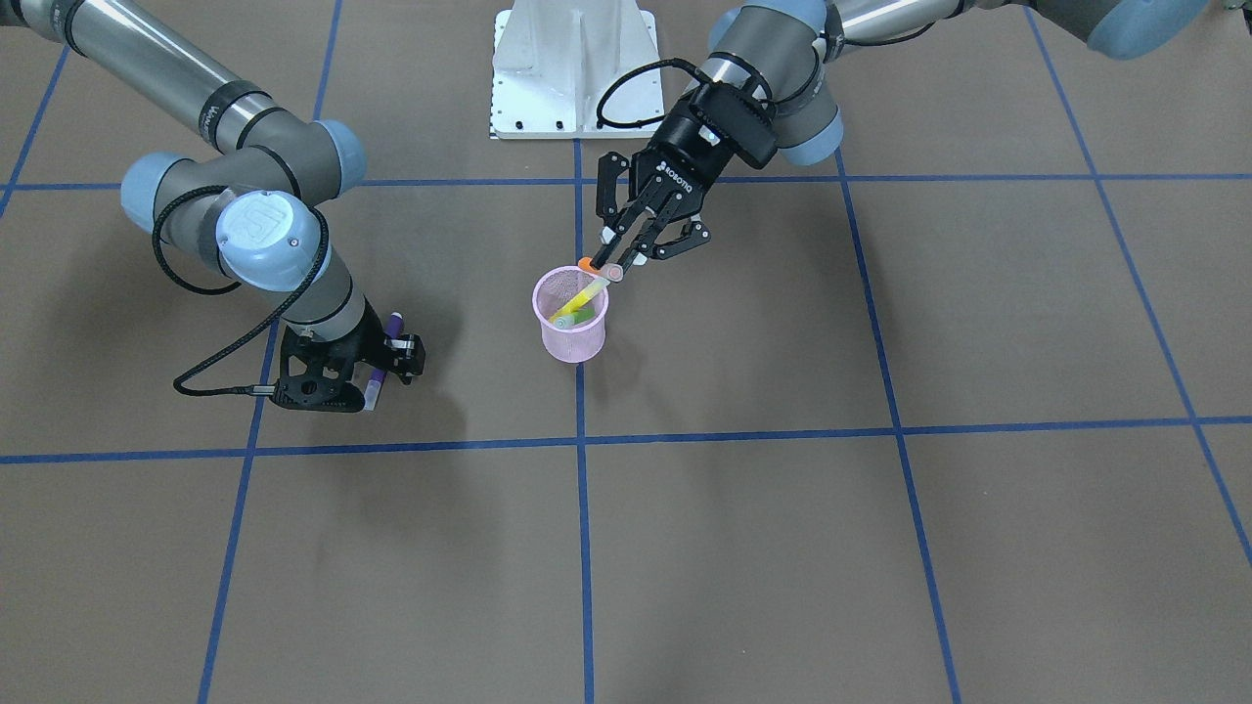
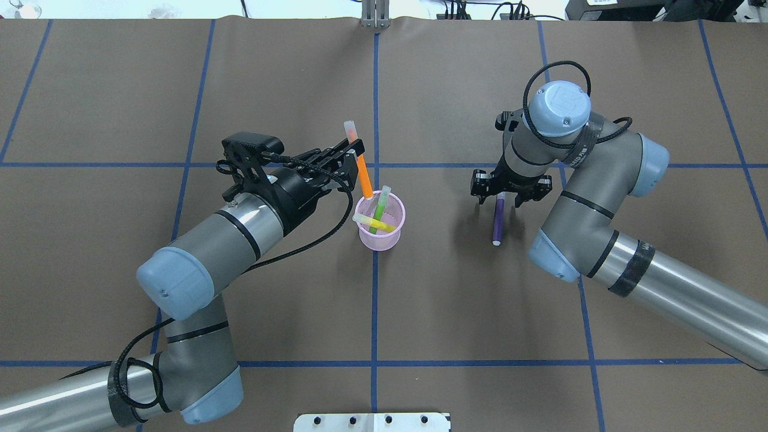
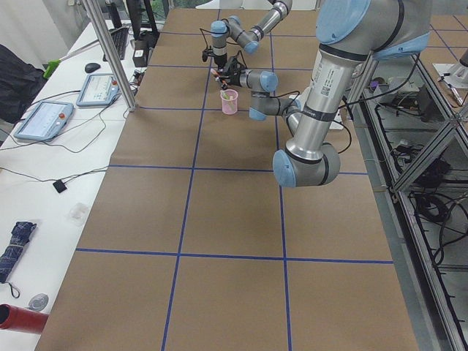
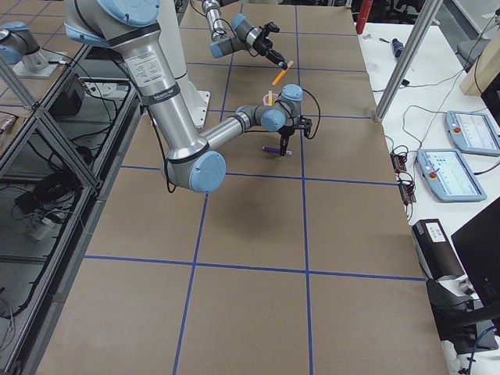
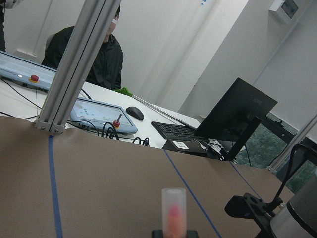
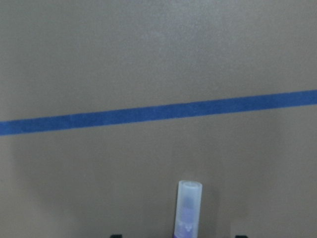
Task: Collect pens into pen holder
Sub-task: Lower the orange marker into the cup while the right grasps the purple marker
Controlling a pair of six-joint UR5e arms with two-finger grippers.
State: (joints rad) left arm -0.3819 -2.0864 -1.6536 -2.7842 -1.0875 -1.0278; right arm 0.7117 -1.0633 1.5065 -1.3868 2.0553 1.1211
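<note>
The right wrist view's bottom edge cuts off the purple pen (image 6: 189, 208).

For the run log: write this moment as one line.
left hand: shut on orange pen, tilted above pen holder | pen holder: green pen, yellow pen inside | right hand: open over purple pen on table

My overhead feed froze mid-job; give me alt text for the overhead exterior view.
The left tool holds the orange pen tilted, its lower end by the rim of the pink mesh cup, which holds a green pen and a yellow pen. The right tool hangs open over the purple pen lying on the table.
</note>
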